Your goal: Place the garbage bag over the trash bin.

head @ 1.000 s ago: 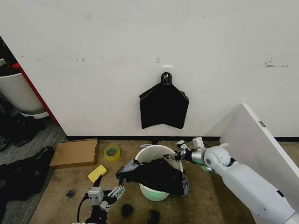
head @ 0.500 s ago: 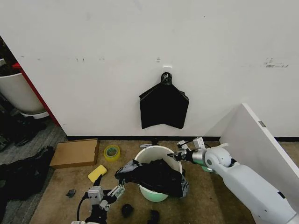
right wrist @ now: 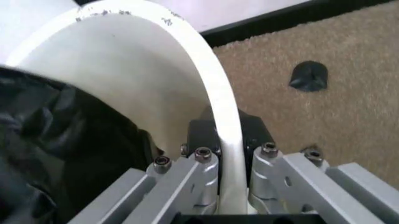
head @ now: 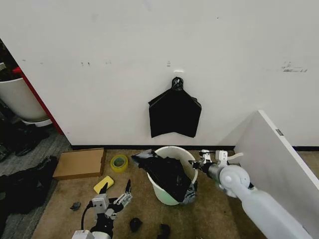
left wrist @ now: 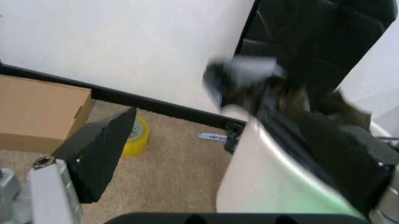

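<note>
Clamped on the rim of the trash bin (head: 169, 196), the right gripper (head: 199, 164) has one finger inside the wall and one outside, as the right wrist view shows, with the white rim (right wrist: 218, 107) running between them. That bin stands on the tan carpet near the wall but leans, its mouth tipped up toward the wall and slightly to the robot's left. One garbage bag (head: 167, 172) lies crumpled across the mouth, spilling over the near rim and trailing out over the far-left edge; it does not line the bin.

Low at the near left, the left gripper (head: 116, 191) hangs with its two dark fingers spread wide apart, holding nothing, well clear of the bin.

Beyond the left gripper, toward the wall and left of the bin, lie one yellow sponge (head: 103, 184), one roll of yellow tape (head: 119, 163) and one flat cardboard box (head: 80, 163). On the wall above the bin hangs one black knotted bundle (head: 174, 115). A white board (head: 271, 149) leans just right of the right arm.
</note>
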Controlling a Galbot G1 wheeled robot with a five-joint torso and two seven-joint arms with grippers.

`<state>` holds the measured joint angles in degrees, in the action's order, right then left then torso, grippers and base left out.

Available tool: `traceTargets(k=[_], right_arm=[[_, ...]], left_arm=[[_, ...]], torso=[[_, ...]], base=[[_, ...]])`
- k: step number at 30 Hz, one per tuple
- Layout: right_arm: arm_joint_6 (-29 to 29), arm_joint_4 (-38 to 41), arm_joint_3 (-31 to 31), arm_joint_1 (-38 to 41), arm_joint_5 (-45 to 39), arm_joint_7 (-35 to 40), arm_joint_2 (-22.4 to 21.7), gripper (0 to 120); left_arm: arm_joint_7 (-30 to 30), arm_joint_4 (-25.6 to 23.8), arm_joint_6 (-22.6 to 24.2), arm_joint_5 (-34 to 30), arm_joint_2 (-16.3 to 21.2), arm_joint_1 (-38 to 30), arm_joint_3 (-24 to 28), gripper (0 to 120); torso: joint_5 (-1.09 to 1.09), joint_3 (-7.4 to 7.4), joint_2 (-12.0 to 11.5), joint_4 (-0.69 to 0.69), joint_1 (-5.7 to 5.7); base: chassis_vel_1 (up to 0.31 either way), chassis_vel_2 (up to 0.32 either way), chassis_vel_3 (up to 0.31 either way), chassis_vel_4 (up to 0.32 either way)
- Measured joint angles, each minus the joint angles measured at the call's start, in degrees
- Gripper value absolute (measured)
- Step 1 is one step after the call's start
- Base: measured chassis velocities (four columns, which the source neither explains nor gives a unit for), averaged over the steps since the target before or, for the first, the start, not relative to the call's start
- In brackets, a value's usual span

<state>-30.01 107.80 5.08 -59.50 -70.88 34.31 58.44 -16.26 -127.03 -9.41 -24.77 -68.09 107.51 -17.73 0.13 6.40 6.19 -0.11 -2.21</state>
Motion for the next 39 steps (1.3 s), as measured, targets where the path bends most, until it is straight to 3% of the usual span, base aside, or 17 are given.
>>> traceTargets(k=[6, 19, 31, 39], right_arm=[[6.68, 5.93, -1.55, -2.77, -2.95, 16.05, 5.14, 2], [18.27, 4.15, -3.13, -7.71, 6.25, 20.08, 9.5, 2], [18.62, 2.49, -3.23, -8.44, 6.55, 21.96, 12.28, 2], [17.7, 4.81, -3.13, -10.86, 9.87, 19.21, 10.69, 30]], left_arm=[[0.0, 0.02, 0.02, -0.09, 0.62, -0.42, 0.01, 100], [0.07, 0.18, 0.31, -0.61, 1.47, -0.94, 0.06, 100], [0.08, 0.03, 1.26, -1.21, 1.45, -1.62, 0.27, 100], [0.1, 0.24, 2.06, -2.53, 1.49, -1.85, 0.51, 100]], torso=[[0.0, 0.0, 0.0, 0.0, 0.0], [0.01, 0.0, 0.0, -0.01, 0.0], [0.01, 0.0, 0.0, 0.0, 0.0], [0.02, 0.0, 0.0, 0.0, 0.0]], base=[[0.0, 0.0, 0.0, 0.0], [0.0, 0.0, 0.0, 0.0], [0.0, 0.0, 0.0, 0.0], [0.0, 0.0, 0.0, 0.0]])
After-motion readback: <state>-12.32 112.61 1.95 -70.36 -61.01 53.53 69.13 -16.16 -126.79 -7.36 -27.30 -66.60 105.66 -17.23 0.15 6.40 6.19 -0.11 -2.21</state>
